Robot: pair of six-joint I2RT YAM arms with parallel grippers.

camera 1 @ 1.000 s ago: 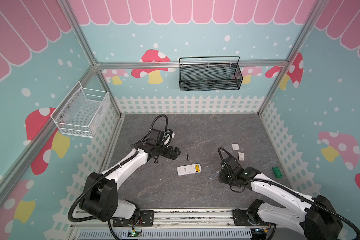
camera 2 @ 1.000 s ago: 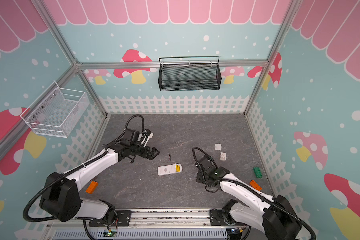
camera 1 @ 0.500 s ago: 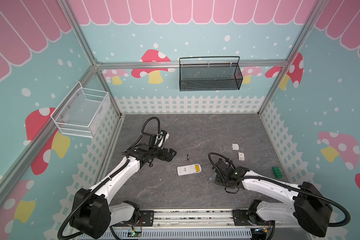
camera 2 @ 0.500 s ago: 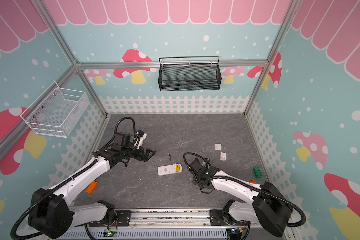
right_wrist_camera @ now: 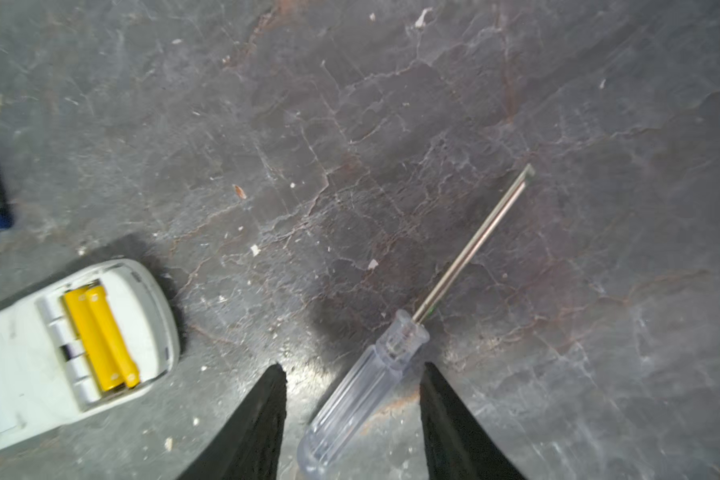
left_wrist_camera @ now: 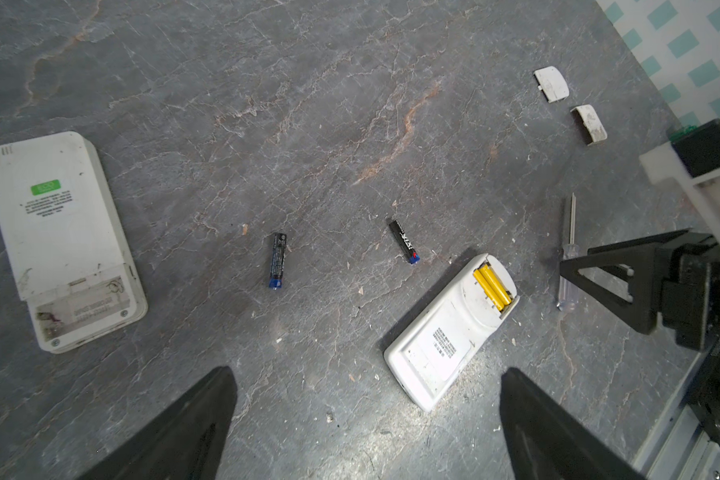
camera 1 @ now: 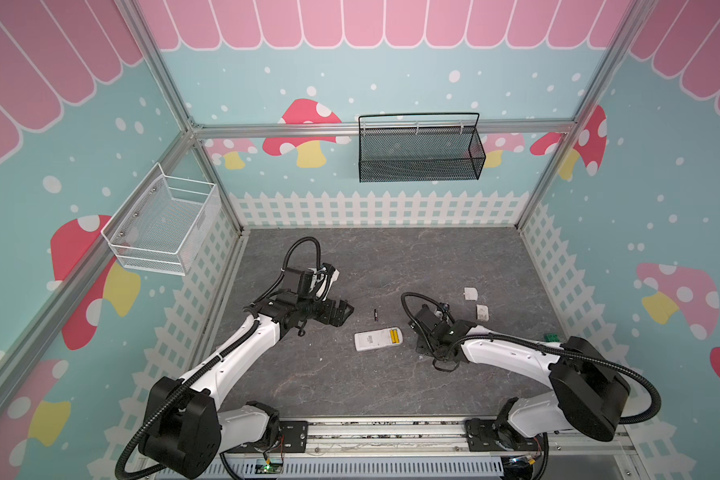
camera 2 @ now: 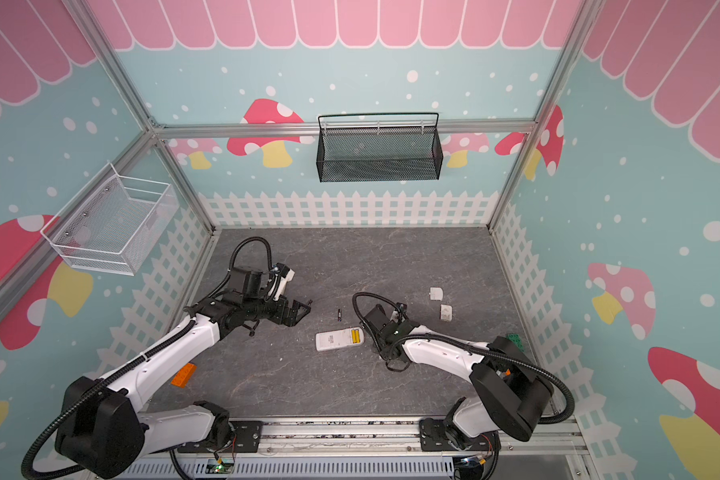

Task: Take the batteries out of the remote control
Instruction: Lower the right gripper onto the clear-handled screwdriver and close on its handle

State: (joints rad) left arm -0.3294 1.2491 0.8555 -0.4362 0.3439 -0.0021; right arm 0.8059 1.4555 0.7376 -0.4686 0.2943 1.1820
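Left wrist view: our left gripper (left_wrist_camera: 368,370) hangs wide open beside loose black batteries (left_wrist_camera: 277,259); rightward, yellow batteries (left_wrist_camera: 491,289) sit in the remote (left_wrist_camera: 437,340). We judge them light, slick, stiff: lever up one end. Our right gripper (right_wrist_camera: 352,366) straddles the screwdriver (right_wrist_camera: 350,407), jaws apart.

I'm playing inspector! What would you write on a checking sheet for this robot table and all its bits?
Surface: grey stone-look tabletop, dotted with small pale specks.
Job's things: two yellow batteries sit in the open compartment of the small remote; two black batteries lie loose between it and the large remote.
Clutter: clear-handled screwdriver, two white covers, orange brick, green brick.
Grippers: left gripper open, empty; right gripper open, straddling the screwdriver handle, not gripping it.
Cables: black cables loop above both wrists; nothing snagged seen.
Surroundings: black basket on the back wall, white basket on the left wall; nothing seen inside.
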